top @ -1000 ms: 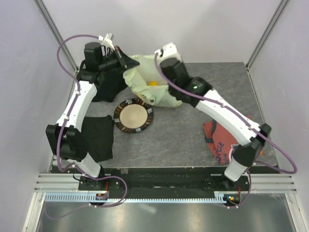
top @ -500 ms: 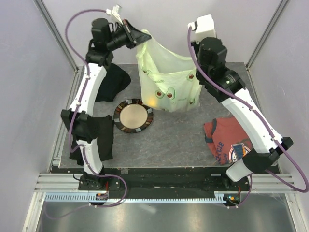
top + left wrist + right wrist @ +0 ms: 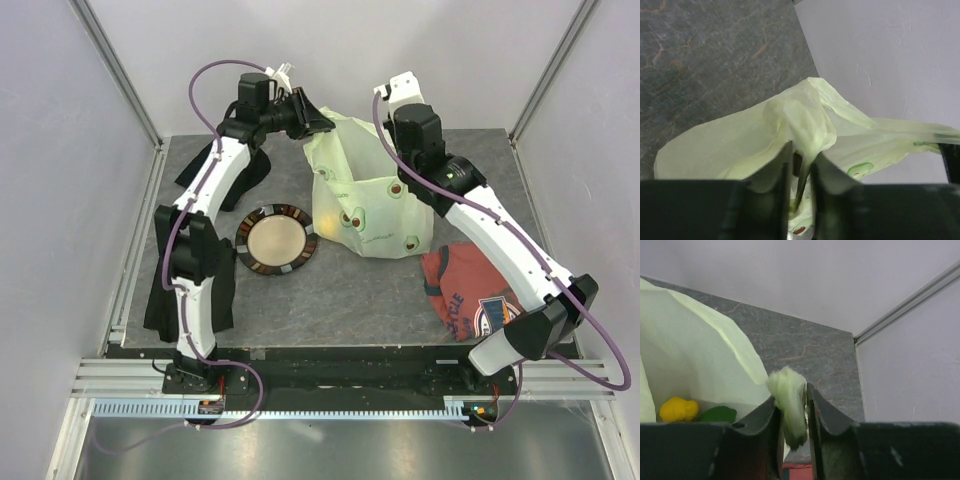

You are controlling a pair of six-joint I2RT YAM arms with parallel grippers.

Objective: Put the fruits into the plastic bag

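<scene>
The pale green plastic bag [image 3: 365, 195] hangs between my two grippers at the back middle of the table, its bottom resting on the surface. My left gripper [image 3: 322, 125] is opening around the bag's left handle [image 3: 805, 125]. My right gripper [image 3: 408, 165] is opening around the bunched right handle [image 3: 790, 405]. Inside the bag the right wrist view shows a yellow lemon [image 3: 678, 409] and a green fruit [image 3: 716, 414]. The grapes and the dark brown fruit are hidden.
A dark round plate with a cream centre [image 3: 277, 240] lies left of the bag. Black cloths lie at the left [image 3: 205, 285] and back left [image 3: 235, 170]. A red printed shirt [image 3: 470, 285] lies at the right. Enclosure walls stand close behind.
Both grippers raised the bag by its handles, then shifted right and came down somewhat. The bag went from slumped on the table to hanging upright and stretched between them.
</scene>
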